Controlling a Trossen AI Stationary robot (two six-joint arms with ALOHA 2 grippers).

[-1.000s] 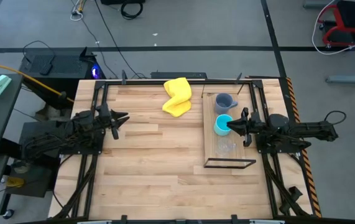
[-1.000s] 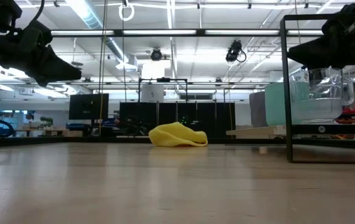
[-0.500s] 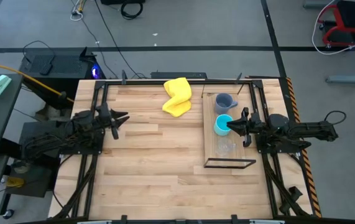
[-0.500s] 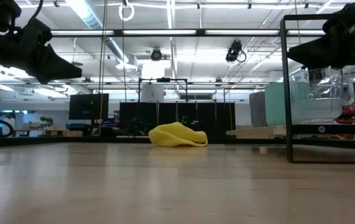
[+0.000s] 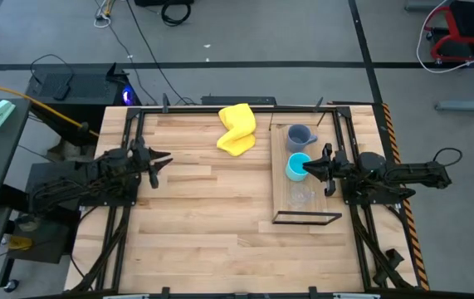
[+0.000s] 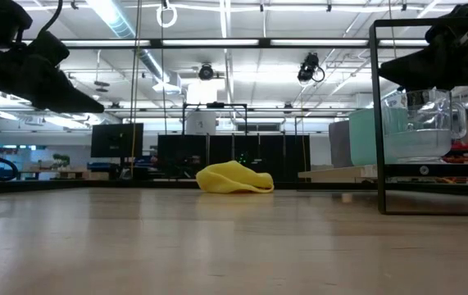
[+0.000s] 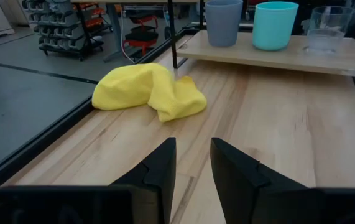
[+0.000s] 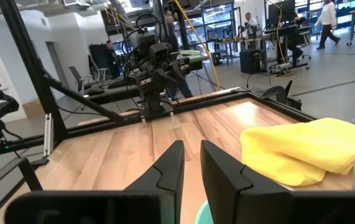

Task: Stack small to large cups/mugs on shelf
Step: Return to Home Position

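Note:
The shelf [image 5: 321, 203], a light-wood board in a black frame, stands at the table's right. Three vessels stand on it in a row: the grey-blue mug [image 5: 300, 137] farthest, the cyan mug [image 5: 295, 167] in the middle, and the clear glass cup [image 5: 300, 197] nearest. My right gripper [image 5: 307, 169] hovers over the cyan mug's right edge, its fingers a narrow gap apart. The mug's rim [image 8: 203, 214] shows below the fingers. In the low view this gripper [image 6: 383, 75] sits above mug height. My left gripper [image 5: 166, 158] waits at the table's left, narrowly open and raised off the wood.
A crumpled yellow cloth [image 5: 237, 129] lies near the far edge, left of the shelf. Bare planks spread between the two arms and toward the near edge. Black rails run along the table's left and right sides. People move in the room beyond.
My left gripper has sunk a little and tipped slightly downward, drawing back a touch toward the table's left edge. The right gripper and the three vessels have stayed still.

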